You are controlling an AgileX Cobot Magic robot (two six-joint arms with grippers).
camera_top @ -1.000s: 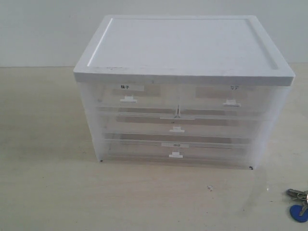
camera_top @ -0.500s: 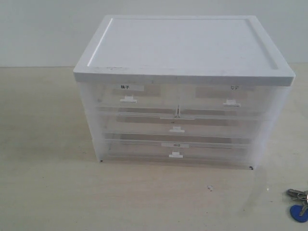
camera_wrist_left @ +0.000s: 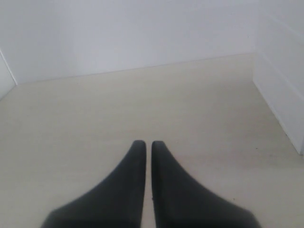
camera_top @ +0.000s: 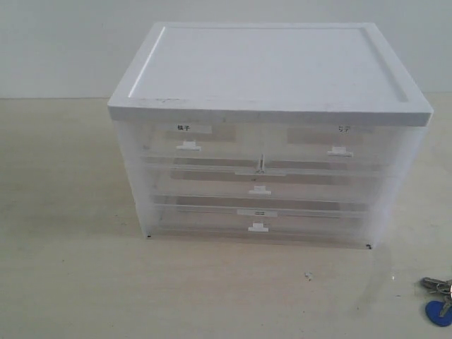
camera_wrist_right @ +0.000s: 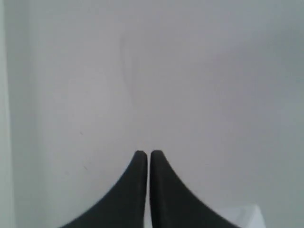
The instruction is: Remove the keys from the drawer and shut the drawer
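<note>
Four drawers [camera_top: 259,180] fill the translucent drawer cabinet [camera_top: 141,176]: two small ones side by side at the top and two wide ones stacked beneath. All four fronts sit flush with the frame, so every drawer reads as closed. Each front carries a small white pull tab [camera_top: 188,145] and a paper label [camera_top: 185,128], though the print is too small to read. A solid white lid [camera_top: 268,67] with a raised rim caps the cabinet, which stands on a pale wood-grain counter [camera_top: 70,275] against a white wall [camera_top: 63,42].

The keys [camera_top: 438,286] lie on the counter, outside the cabinet, at the lower right corner of the exterior view. They are well apart from the cabinet's front right corner and partly cut off by the picture's edge. Their blue tag [camera_top: 437,313] rests flat on the side nearer the camera, touching the grey metal blades.

In the left wrist view, the left jaws are drawn together with only a hairline slit between the dark fingertips [camera_wrist_left: 138,148], and they hold nothing. They hang over bare counter, with the cabinet's pale side panel [camera_wrist_left: 280,95] near them.

In the right wrist view, the right jaws are likewise narrowed to a thin slit, their black fingertips [camera_wrist_right: 138,159] gripping nothing. They face a plain white surface [camera_wrist_right: 166,71]; I cannot tell what that surface is.
</note>
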